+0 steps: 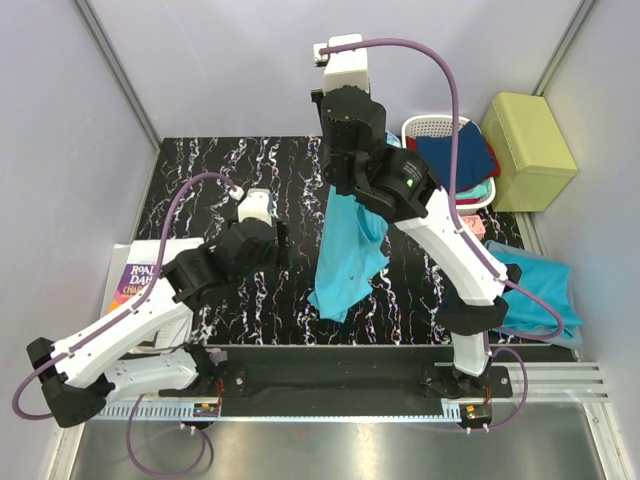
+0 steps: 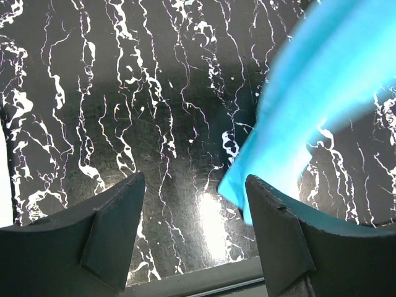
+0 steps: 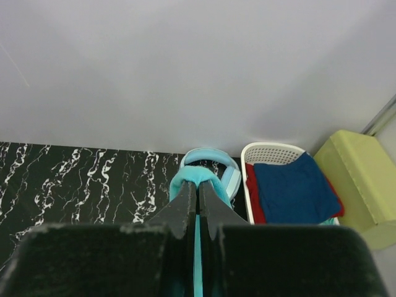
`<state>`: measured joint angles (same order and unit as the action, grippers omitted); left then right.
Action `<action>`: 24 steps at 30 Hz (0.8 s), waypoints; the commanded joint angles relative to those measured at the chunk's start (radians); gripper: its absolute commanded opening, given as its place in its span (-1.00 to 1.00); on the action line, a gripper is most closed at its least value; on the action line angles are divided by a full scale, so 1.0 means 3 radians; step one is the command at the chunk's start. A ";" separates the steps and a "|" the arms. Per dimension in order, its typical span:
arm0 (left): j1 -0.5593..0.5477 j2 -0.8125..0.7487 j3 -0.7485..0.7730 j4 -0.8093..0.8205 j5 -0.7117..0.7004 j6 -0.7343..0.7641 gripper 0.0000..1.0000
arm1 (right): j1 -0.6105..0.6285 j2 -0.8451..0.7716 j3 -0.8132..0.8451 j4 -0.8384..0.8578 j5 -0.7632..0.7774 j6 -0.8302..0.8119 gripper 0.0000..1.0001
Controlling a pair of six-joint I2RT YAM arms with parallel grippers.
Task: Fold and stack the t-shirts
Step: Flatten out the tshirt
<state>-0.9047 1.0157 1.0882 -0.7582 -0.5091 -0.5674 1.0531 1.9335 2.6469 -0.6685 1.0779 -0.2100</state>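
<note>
Holding one t-shirt (image 1: 350, 255) up in the air w/ the right gripper (image 3: 198, 185): jaws pinched tight on a bunched edge of cloth, and a teal fold bulges over the tips in the right wrist view. From there the shirt hangs as a long twisted drape toward the table (image 1: 200, 170), low end near front-middle. Can't tell if it touches. A second t-shirt (image 1: 545, 290) lies at the table's right edge near the right arm's base; can't tell if it's folded yet.

My read on handling: thin, soft, v. light, zero stiffness, so it sags and twists and won't keep a shape till it's laid flat. Not fragile, prob. not slippery, but a small pinch could slide out if tugged. Best holds IMO are seams and corners (shoulder, hem corner), not mid-panel.

Pose: R arm reared up high over mid-table, elbow bent. L arm low and folded on the left side. The left gripper (image 2: 193, 179) has its fingers spread wide w/ nothing between them, looking down at the marble top, and the shirt's dangling end is just beside its right-hand finger. I'd judge the next grab = that end, to spread the cloth between both arms.
</note>
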 commanded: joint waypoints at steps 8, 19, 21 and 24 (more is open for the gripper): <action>-0.0001 -0.0226 -0.0048 0.0078 0.0009 0.0071 0.40 | -0.0248 0.0299 0.0289 -0.0568 -0.0816 0.0919 -1.00; -0.0006 -0.0230 -0.0201 0.0093 0.0173 -0.0041 0.37 | -0.0330 0.0641 0.0284 -0.0763 -0.1394 0.1170 -1.00; -0.0001 -0.0271 -0.0211 0.0088 0.0158 -0.0041 0.36 | -0.0376 0.0728 0.0365 -0.0793 -0.1617 0.1216 -1.00; -0.0006 -0.0322 -0.0252 0.0068 0.0137 -0.0051 0.36 | -0.0452 0.0892 0.0483 -0.0804 -0.1879 0.1252 -1.00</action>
<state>-0.9047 0.9611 1.0237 -0.7624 -0.4698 -0.5709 0.9516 2.1513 2.7251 -0.9077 0.6548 0.1257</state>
